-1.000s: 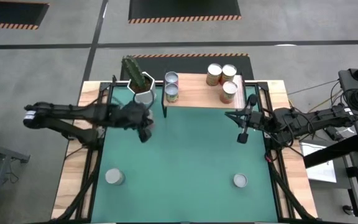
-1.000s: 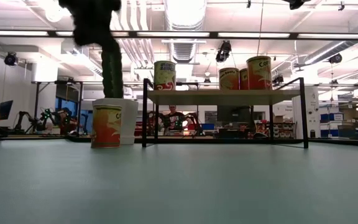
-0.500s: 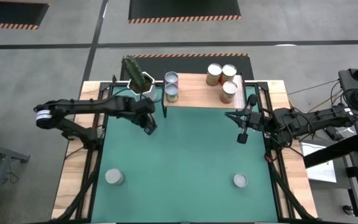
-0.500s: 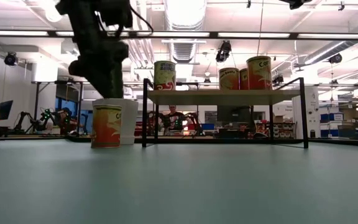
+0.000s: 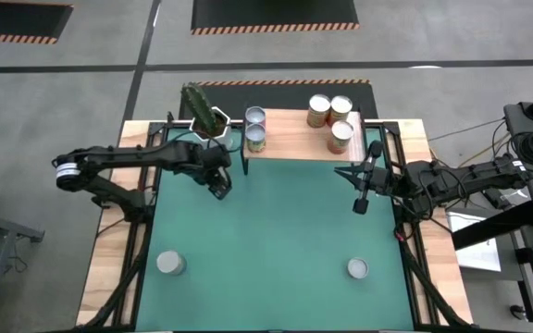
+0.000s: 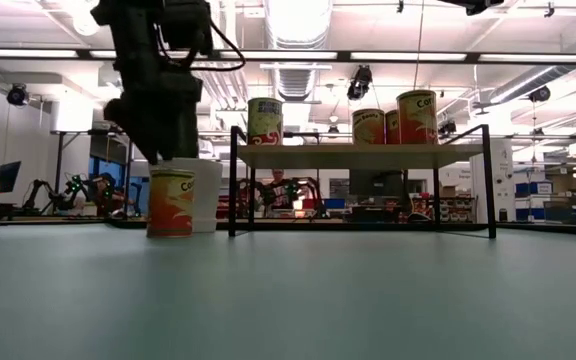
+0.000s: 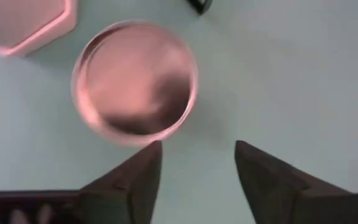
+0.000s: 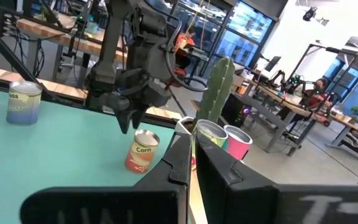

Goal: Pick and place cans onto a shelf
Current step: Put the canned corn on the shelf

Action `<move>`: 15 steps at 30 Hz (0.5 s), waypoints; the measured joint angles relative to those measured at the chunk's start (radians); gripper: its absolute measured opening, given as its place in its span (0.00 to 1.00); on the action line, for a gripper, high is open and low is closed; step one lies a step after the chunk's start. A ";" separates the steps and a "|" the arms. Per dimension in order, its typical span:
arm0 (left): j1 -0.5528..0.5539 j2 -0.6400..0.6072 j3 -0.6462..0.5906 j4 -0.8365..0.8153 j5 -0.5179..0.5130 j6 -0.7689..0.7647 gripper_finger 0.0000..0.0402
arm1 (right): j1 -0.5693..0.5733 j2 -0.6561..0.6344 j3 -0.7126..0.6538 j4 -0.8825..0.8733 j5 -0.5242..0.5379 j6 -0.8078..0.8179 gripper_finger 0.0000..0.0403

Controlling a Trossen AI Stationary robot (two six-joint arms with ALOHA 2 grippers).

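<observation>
Behind the green-matted table (image 5: 276,240) the low view shows a lab of benches and ceiling lights. At the far edge stands the shelf (image 5: 294,141), already carrying five cans: two at its left end, three at its right. Two more cans wait near the front edge, one left (image 5: 169,264) and one right (image 5: 357,268).

Our left end effector (image 5: 218,188) hangs over the orange-labelled can (image 6: 171,203), which stands on the mat just beside the white cactus pot (image 6: 206,195) and near the shelf's left legs. The left wrist view looks straight down on its silvery top (image 7: 135,84), with the fingers (image 7: 132,180) parted to a moderate gap and offset to one side of the can, not yet around it.

To do this grasp well, we judge we should first slide the wrist until the can sits between the fingers, widen them if the can proves broader than the gap, then descend straight so neither finger clips the rim or nudges the can into the pot.

Our right end effector (image 5: 362,203) waits near the shelf's right end, fingers closed on nothing.
</observation>
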State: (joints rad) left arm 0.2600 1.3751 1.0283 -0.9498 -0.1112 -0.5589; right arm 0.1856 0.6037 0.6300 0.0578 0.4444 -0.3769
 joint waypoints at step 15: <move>0.036 0.021 0.088 -0.062 -0.115 -0.024 0.79 | 0.000 0.000 0.000 -0.001 0.000 -0.001 0.03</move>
State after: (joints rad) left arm 0.2957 1.3959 1.1167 -1.0120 -0.2264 -0.5826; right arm 0.1852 0.6037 0.6300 0.0573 0.4442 -0.3782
